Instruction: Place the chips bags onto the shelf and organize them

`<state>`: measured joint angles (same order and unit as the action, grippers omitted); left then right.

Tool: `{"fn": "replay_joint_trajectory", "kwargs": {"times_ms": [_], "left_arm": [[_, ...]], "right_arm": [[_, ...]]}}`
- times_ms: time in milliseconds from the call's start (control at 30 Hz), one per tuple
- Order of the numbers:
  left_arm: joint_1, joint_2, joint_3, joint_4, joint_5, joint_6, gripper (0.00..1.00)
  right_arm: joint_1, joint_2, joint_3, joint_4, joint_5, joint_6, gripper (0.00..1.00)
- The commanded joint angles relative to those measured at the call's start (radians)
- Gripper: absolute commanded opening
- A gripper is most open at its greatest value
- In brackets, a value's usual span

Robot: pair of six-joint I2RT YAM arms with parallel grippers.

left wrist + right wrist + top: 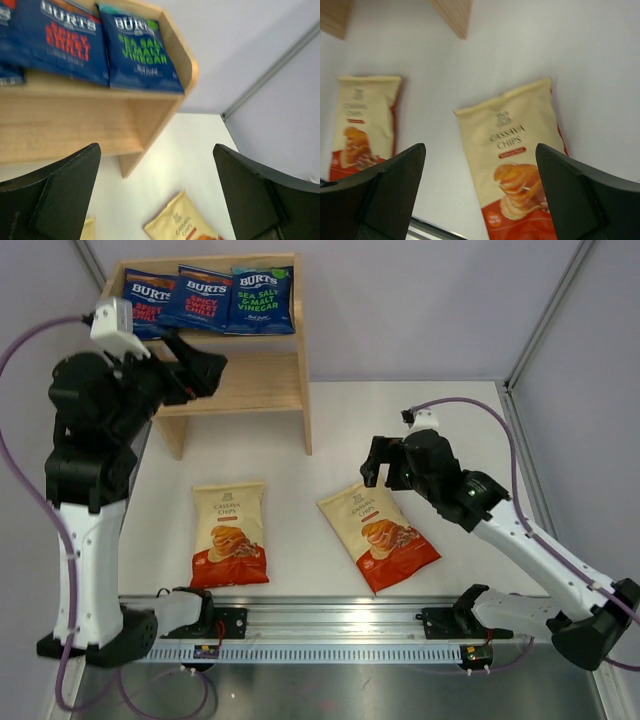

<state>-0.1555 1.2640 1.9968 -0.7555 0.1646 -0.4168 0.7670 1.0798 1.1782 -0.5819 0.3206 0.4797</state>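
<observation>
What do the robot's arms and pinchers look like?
The left arm and right arm have white lower links, chunky black upper joints and a purple cable each. The left gripper and right gripper each have two wide, flat black fingers.

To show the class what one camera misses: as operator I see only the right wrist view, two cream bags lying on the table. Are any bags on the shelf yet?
Observer: Yes, three dark blue Burts bags lie side by side on the top tier of the shelf.
Operator: Where is the left gripper?
Observer: The left gripper hovers in front of the shelf, open and holding nothing.
Operator: Which Burts bag is rightmost?
Observer: The Sea Salt & Malt Vinegar bag.
</observation>
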Motion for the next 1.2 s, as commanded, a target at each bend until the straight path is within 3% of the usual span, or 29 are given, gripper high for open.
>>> {"fn": "replay_joint_trajectory", "kwargs": {"times_ms": [0,133,333,400,433,533,600,633,733,800,867,1167], "left_arm": [[-0.006,-0.193,-0.302,0.097,0.098,0.02,0.99],[-0.006,-0.441,-0.596,0.111,0.078,0.018,0.99],[-0.006,-0.587,-0.87,0.039,0.072,0.045,0.99],[-0.006,-0.63,-0.915,-0.005,0.043,0.049,0.99],[-0.006,-0.652,-0.969,-0.016,0.026,0.044,0.99],[-0.006,-0.748,-1.044,-0.054,-0.095,0.01,0.99],[-0.006,-0.799,-1.098,-0.077,-0.205,0.012,0.99],[-0.006,-0.848,-1.107,-0.087,-0.247,-0.025,0.99],[-0.006,-0.945,-1.11,-0.079,-0.263,-0.02,0.99],[-0.006,-0.982,-1.118,-0.058,-0.287,-0.023,0.99],[-0.006,-1.028,-1.126,-0.053,-0.315,-0.031,0.99],[-0.006,-1.063,-1.152,-0.038,-0.274,-0.027,0.99]], "right_arm": [[-0.202,0.006,-0.105,-0.003,-0.358,-0.058,0.99],[-0.265,0.023,-0.209,0.059,-0.359,-0.076,0.98],[-0.308,0.046,-0.304,0.099,-0.442,-0.133,0.99],[-0.308,0.055,-0.343,0.158,-0.558,-0.13,0.98],[-0.31,0.058,-0.363,0.206,-0.692,-0.113,0.97],[-0.292,0.12,-0.449,0.5,-0.869,0.075,0.89],[-0.177,0.207,-0.422,0.605,-0.82,0.112,0.88],[-0.132,0.238,-0.401,0.613,-0.705,0.12,0.88],[-0.015,0.377,-0.342,0.72,-0.594,0.259,0.88],[0.029,0.504,-0.322,0.864,-0.586,0.386,0.86],[0.063,0.632,-0.257,0.939,-0.583,0.411,0.86],[0.147,0.982,0.021,1.076,-0.641,0.459,0.88]]}}
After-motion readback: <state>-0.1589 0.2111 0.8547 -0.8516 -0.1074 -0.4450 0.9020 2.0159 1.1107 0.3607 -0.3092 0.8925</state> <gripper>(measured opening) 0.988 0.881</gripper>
